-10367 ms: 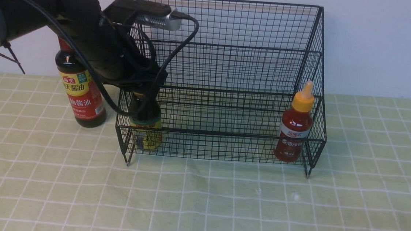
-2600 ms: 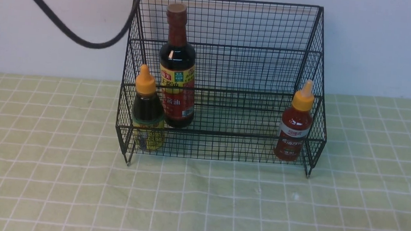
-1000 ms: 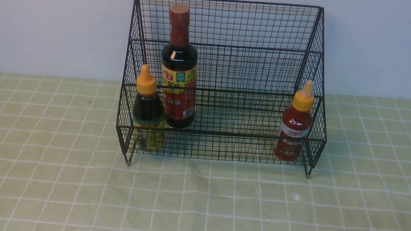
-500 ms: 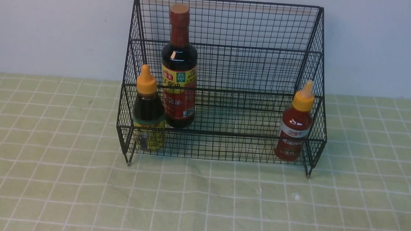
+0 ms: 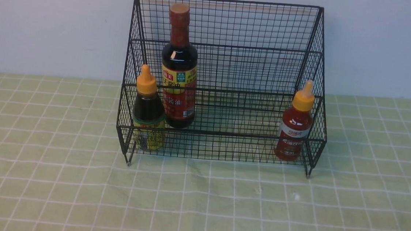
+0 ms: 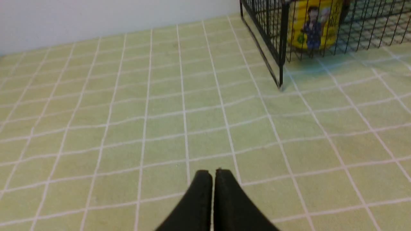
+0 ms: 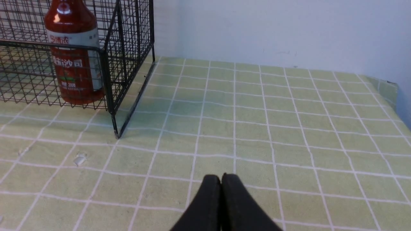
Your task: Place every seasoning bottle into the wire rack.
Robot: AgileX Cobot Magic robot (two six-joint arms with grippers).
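Fingers on both hands, left [image 6: 208, 175] and right [image 7: 219, 178], are pressed together; beyond them, the rack [image 5: 222, 134] holds three bottles [image 5: 180, 91].

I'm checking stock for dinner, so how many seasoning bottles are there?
3, all in the wire rack: the short dark bottle front left, the tall soy-sauce bottle just behind it, the red-sauce bottle at the right.
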